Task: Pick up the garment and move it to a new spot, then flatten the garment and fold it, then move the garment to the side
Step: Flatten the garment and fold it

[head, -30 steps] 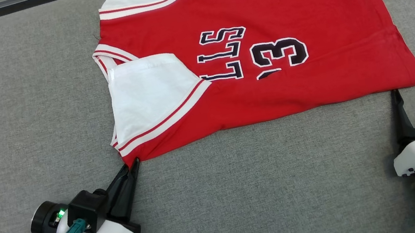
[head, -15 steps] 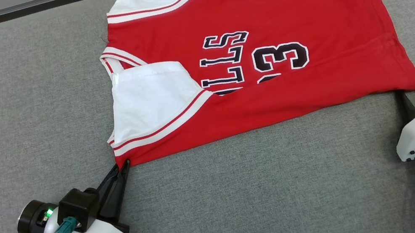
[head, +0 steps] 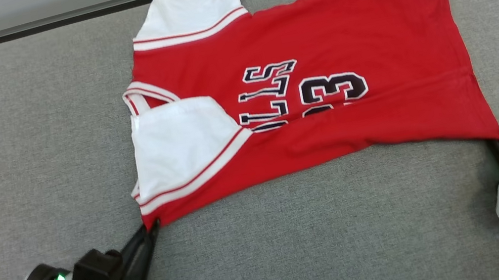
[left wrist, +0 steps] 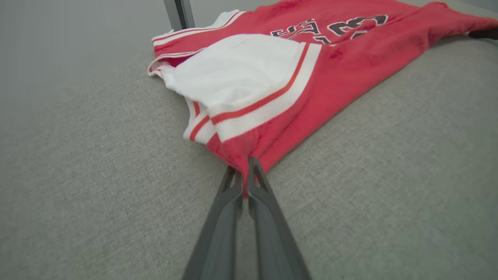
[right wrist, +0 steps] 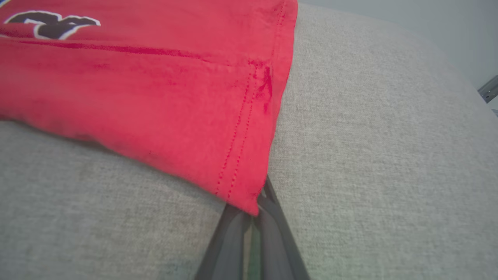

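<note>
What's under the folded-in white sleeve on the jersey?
The white sleeve lies folded onto the jersey, with red fabric showing past its striped cuff. Anything directly beneath the sleeve is covered.

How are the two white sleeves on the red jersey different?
The near sleeve lies folded inward over the red front of the jersey; the far sleeve sticks outward onto the grey surface. The near sleeve sits beside the corner that the left gripper pinches; the far sleeve has no gripper close. Both are white with red-striped cuffs.
</note>
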